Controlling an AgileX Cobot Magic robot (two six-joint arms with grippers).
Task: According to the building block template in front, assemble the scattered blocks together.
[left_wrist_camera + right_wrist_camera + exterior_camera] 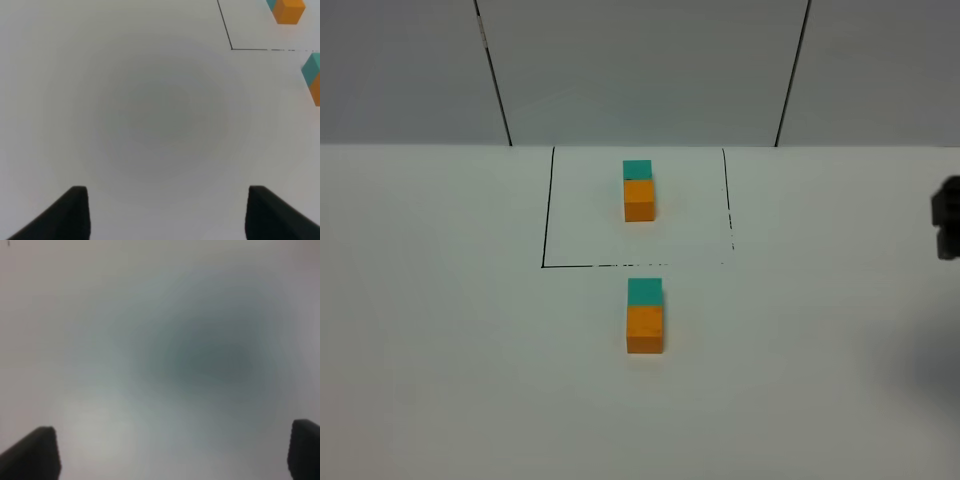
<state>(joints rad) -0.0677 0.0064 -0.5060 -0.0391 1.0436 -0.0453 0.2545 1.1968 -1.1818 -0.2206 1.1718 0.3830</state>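
Note:
The building block template is a teal cube [638,169] joined to an orange cube [639,200] inside a thin black outline [546,215], teal at the far side. The scattered blocks stand just in front of the outline: a teal cube [645,291] touches an orange cube [645,329], teal at the far side. In the left wrist view the template's orange cube [289,11] and the scattered teal cube [312,67] show at the edge. My left gripper [167,215] is open and empty over bare table. My right gripper [172,455] is open and empty over bare table.
The blocks stand on a white table [450,330]. A grey wall with two dark seams [492,70] rises behind it. A dark part of the right arm [947,215] shows at the right edge of the exterior view.

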